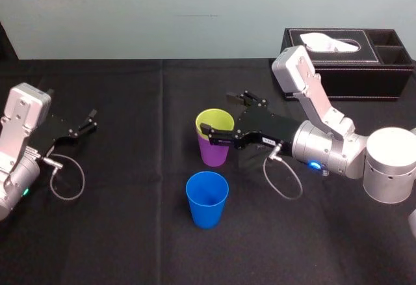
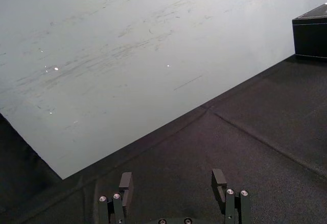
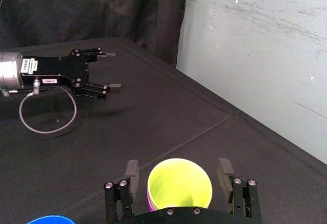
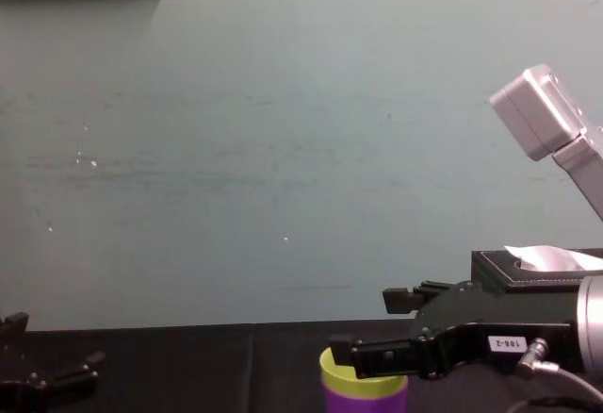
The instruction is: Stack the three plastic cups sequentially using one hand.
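Stacking cups: one nesting made, one left to do.
Head view: the yellow-green cup (image 1: 211, 120) sits inside the purple cup (image 1: 213, 155) on the black cloth (image 1: 130, 233), and the blue cup (image 1: 207, 199) stands alone just nearer the robot. The right gripper (image 1: 218, 112) has its fingers spread either side of the nested pair, and the left gripper (image 1: 84, 121) is parked with fingers parted, well apart on the left. Left wrist view: bare cloth lies between its parted fingers. Right wrist view: gaps show between both fingers and the yellow-green rim, so nothing is gripped. Chest view: the straddle appears side-on. By my reckoning, only the blue cup is left to stack.
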